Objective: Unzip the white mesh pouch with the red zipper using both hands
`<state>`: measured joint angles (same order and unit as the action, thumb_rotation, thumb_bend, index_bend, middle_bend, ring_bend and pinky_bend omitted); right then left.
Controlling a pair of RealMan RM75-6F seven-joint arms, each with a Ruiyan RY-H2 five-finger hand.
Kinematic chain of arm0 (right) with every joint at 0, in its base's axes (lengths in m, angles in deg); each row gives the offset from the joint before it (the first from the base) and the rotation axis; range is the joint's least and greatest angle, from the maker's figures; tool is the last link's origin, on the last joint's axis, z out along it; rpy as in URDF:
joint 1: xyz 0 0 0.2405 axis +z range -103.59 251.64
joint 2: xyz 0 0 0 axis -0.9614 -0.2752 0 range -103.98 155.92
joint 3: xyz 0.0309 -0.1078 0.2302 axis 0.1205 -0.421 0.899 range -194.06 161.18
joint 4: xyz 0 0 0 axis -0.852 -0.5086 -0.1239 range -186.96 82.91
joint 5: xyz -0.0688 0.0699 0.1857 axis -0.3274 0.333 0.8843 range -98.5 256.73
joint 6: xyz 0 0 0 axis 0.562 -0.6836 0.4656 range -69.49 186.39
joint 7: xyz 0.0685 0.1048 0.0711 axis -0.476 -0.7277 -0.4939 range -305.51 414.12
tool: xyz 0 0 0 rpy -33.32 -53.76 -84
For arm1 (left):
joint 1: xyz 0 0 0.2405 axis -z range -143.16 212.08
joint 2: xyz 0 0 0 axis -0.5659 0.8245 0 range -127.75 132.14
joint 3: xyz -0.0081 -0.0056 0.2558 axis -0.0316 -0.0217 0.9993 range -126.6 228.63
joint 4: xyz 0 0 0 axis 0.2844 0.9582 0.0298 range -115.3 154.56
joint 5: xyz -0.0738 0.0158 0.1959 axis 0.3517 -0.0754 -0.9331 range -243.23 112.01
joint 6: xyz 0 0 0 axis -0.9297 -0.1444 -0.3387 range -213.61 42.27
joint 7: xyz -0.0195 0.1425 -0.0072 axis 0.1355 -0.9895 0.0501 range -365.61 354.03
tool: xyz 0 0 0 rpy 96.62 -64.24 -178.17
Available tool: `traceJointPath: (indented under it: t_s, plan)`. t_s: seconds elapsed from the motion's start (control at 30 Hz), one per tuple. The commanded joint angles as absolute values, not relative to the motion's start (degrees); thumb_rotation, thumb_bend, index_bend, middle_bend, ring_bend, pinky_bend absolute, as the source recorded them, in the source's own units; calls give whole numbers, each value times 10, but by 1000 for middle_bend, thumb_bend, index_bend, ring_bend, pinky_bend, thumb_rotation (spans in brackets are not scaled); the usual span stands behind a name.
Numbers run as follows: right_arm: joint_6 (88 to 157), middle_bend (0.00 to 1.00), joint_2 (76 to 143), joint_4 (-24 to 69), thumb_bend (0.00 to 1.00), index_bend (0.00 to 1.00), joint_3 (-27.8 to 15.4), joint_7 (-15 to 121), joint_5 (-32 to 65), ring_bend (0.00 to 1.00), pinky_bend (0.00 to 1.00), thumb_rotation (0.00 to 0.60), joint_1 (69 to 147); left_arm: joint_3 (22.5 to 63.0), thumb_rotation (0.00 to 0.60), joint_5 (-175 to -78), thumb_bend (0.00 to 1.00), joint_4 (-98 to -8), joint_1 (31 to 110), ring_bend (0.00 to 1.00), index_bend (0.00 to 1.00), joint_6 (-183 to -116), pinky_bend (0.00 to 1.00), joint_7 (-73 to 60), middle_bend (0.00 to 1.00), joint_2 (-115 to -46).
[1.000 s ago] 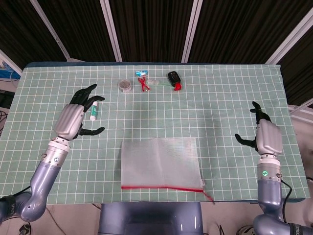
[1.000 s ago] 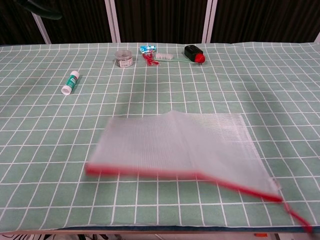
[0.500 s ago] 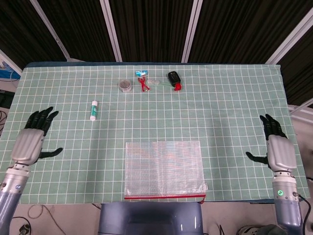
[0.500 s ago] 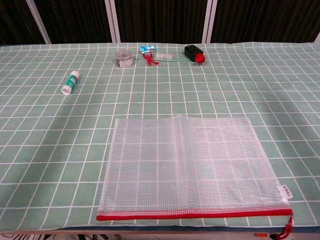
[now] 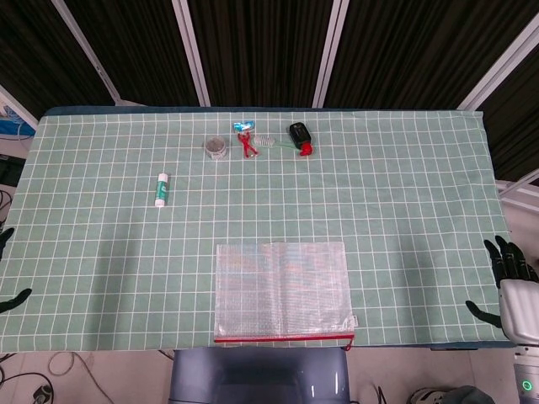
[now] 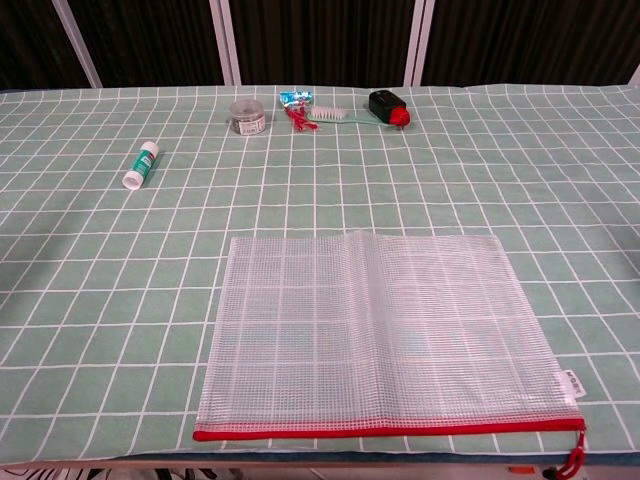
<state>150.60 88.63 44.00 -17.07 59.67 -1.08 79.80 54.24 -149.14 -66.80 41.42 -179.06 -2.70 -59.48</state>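
The white mesh pouch (image 5: 282, 290) (image 6: 375, 335) lies flat at the table's front edge, midway between the arms. Its red zipper (image 5: 282, 339) (image 6: 385, 431) runs along the near side and looks closed, with the red pull cord (image 6: 575, 462) at the right end. My right hand (image 5: 514, 286) shows at the lower right of the head view, off the table's right edge, fingers spread and holding nothing. Of my left hand (image 5: 10, 295), only dark fingertips show at the far left edge, apart and empty. Neither hand appears in the chest view.
A white and green glue stick (image 5: 162, 188) (image 6: 141, 164) lies at the left. At the back stand a small round tin (image 5: 216, 148) (image 6: 246, 115), a red clip (image 5: 248, 145), a small brush (image 6: 328, 114) and a black and red object (image 5: 300, 136) (image 6: 388, 106).
Both hands have drawn back and outward from the table, the left almost out of the head view. The pouch, in motion a second ago, now lies still and flat.
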Motion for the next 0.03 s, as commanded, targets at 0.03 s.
traceJointPath:
  t_s: [0.03]
  plan:
    - [1513,0,895,426,66,0,-170,589,-27,0,244,600,790,534,600,-1501,0,-654,404,0,0,-1804,0,-13,0,-605]
